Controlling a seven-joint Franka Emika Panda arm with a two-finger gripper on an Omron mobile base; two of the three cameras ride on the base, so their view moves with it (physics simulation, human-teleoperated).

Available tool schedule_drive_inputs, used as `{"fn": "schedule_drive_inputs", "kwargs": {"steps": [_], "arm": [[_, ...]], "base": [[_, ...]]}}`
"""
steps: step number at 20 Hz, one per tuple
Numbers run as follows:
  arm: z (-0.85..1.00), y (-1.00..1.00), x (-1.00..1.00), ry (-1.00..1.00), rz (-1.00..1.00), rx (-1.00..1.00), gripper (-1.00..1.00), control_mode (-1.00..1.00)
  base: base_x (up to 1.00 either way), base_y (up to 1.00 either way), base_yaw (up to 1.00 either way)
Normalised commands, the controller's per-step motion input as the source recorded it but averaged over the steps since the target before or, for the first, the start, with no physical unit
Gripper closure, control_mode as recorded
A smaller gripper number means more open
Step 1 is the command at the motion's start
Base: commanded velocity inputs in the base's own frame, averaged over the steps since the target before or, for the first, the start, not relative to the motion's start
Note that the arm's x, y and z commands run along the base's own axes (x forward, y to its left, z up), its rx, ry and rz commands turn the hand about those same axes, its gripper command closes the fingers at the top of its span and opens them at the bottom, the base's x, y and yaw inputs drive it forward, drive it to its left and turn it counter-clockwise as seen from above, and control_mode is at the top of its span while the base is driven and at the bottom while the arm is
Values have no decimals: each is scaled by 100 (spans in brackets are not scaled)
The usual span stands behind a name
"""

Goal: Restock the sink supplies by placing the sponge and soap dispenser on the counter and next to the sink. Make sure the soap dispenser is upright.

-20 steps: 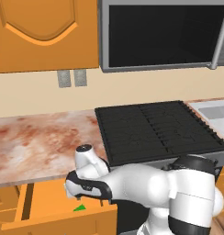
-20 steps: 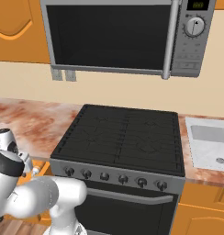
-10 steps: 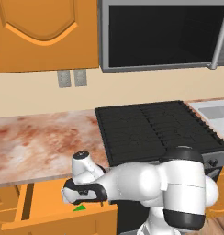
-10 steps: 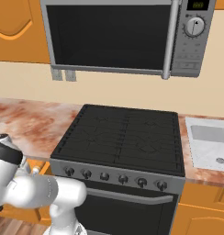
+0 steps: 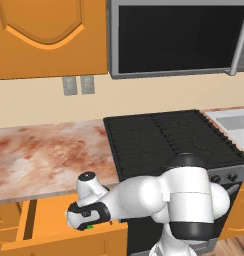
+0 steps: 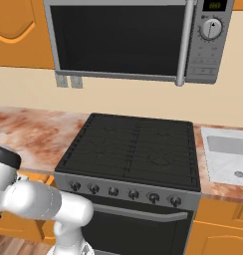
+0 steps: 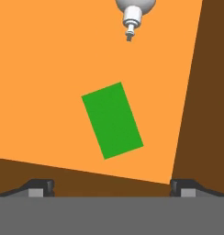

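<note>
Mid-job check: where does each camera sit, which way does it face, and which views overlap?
Left base view: behind the arm to its left, facing the stovetop, counter and open drawer; the white arm reaches down into the drawer.
Right base view: behind the arm to its right, facing the stovetop, microwave and sink; the arm shows at lower left.
Hand view: on the hand, looking down at the sponge and soap dispenser on the drawer floor; fingertips spread wide.
Both base views share stovetop, counter and sink.

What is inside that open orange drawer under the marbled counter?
In the open orange drawer, a flat bright green rectangular sponge lies on the floor, with a white pump top beyond it. The pump's bottle is cut off, and the white arm covers part of the drawer.
</note>
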Motion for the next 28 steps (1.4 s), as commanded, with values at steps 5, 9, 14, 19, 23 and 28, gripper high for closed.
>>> {"fn": "schedule_drive_inputs", "kwargs": {"steps": [5,9,14,19,23,28], "arm": [[-3,5,-25,0,0,3,-100,-100],[-7,3,-45,0,0,5,-100,-100],[-19,1,-63,0,0,9,-100,-100],[-3,2,-88,0,0,10,-100,-100],[0,3,-100,-2,0,7,-100,-100],[5,0,-100,-8,0,2,-100,-100]], "base": [[0,0,0],[0,0,0],[0,0,0],[0,0,0],[0,0,0],[0,0,0]]}}
